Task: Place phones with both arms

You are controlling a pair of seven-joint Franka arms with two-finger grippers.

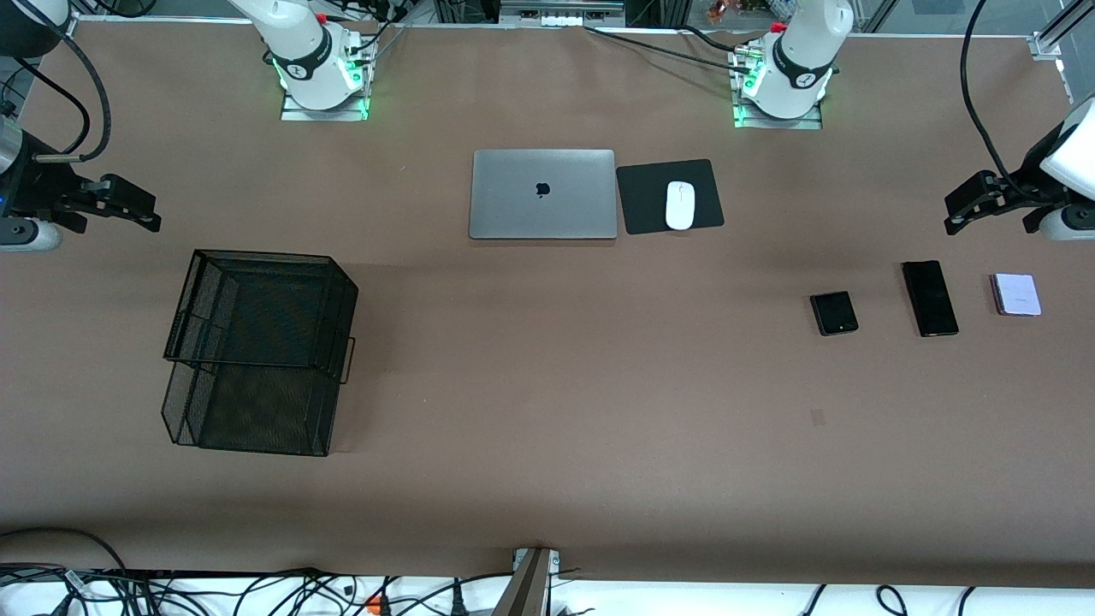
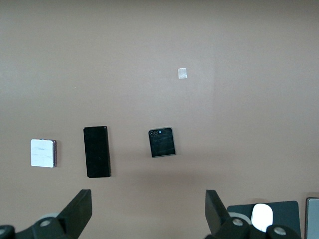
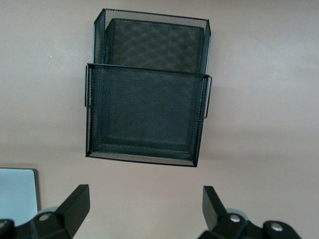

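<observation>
I am seeing a black wire-mesh tray [image 1: 257, 351], two stacked tiers, both holding nothing, sitting nearest the camera toward the right arm's end of the brown surface [image 1: 547, 411]. Toward the left arm's end three phones are lying flat in a row: a squarish black one [image 1: 834, 313], a slim black slab [image 1: 930, 298], a lavender one [image 1: 1016, 294]. Farther off are lying a silver laptop [image 1: 543, 194] with an apple logo and a white mouse [image 1: 680, 205] on a black pad [image 1: 670, 196]. The left gripper [image 2: 148, 211] and right gripper [image 3: 146, 205] are hanging wide, holding nothing.
</observation>
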